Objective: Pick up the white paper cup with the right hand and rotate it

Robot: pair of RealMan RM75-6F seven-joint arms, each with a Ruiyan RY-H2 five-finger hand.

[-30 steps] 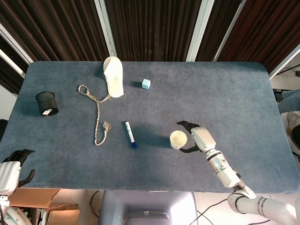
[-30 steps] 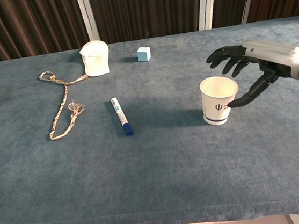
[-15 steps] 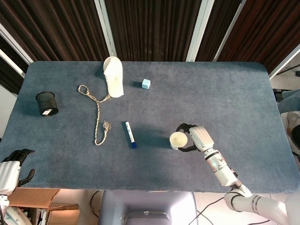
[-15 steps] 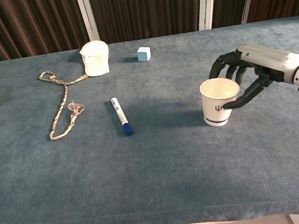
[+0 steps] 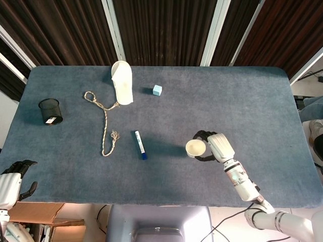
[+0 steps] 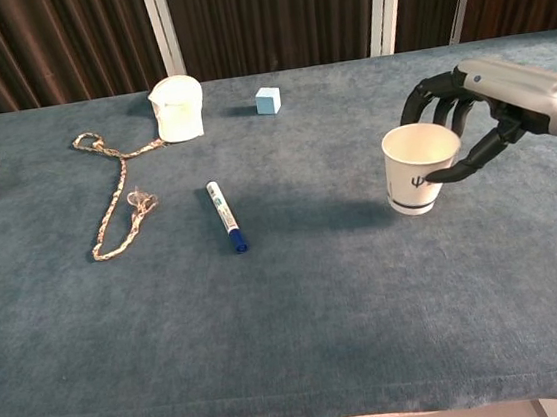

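Note:
The white paper cup stands upright at the front right of the blue table, mouth up, with a blue mark on its side. My right hand grips it from the right, fingers wrapped round the far side and thumb on the near side. In the chest view the cup seems lifted slightly off the cloth. My left hand hangs off the table's front left corner, away from everything, fingers apart and holding nothing.
A blue-capped marker lies left of the cup. Further back are a small light-blue cube, a white cup on its side, a braided rope and a black mesh pot at far left.
My right hand closed round the paper cup, which has since shifted a little right and upward with it. The left hand stayed put.

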